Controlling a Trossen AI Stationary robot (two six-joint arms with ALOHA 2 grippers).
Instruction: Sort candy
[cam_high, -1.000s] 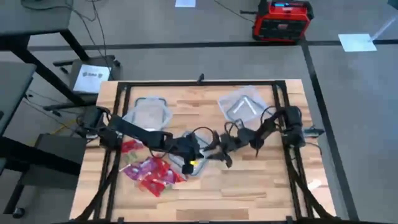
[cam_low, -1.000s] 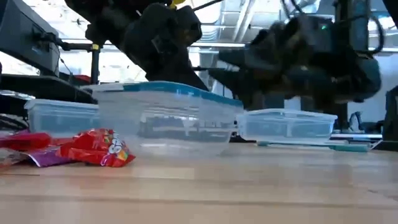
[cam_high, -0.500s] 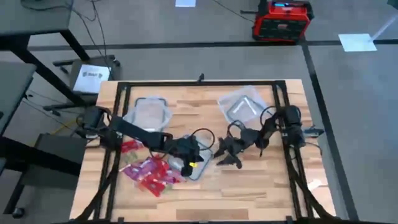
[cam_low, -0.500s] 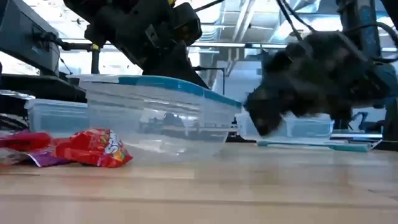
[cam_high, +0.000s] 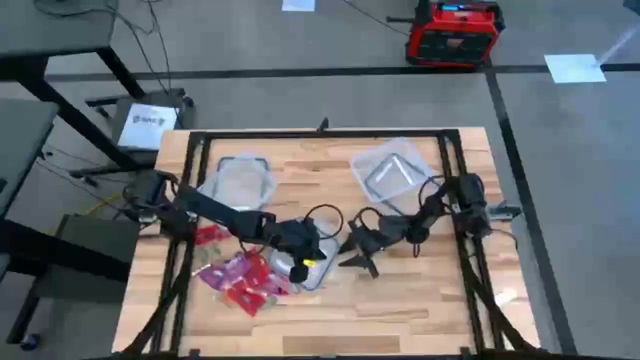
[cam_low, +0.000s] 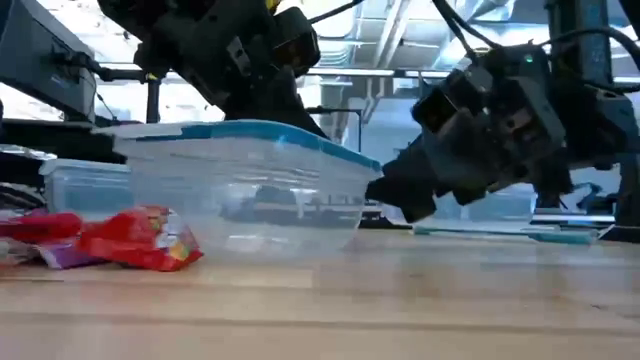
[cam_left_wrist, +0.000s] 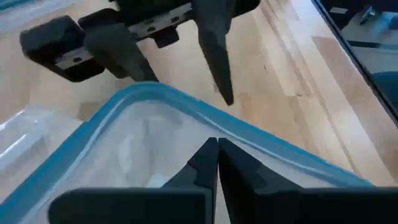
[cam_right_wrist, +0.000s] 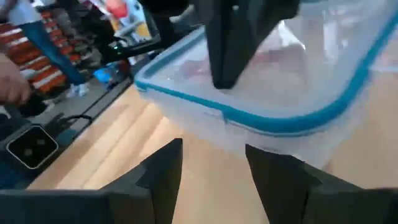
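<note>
The left gripper (cam_left_wrist: 217, 163) sat pressed together over the clear tub (cam_low: 240, 195). The right gripper (cam_right_wrist: 211, 165) stood spread beside it, across from the candy (cam_high: 240, 280)

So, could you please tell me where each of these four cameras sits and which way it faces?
High view: above the table, looking down at a slant; both arms meet at the clear tub beside the candy.
Low view: at tabletop height, looking level across; tub in front, arms entering from above.
Left wrist view: on the left arm, over the tub's rim; left tool shut, the other arm's fingers beyond.
Right wrist view: on the right arm, facing the tub; right tool open.
All four views share the tub.
</note>
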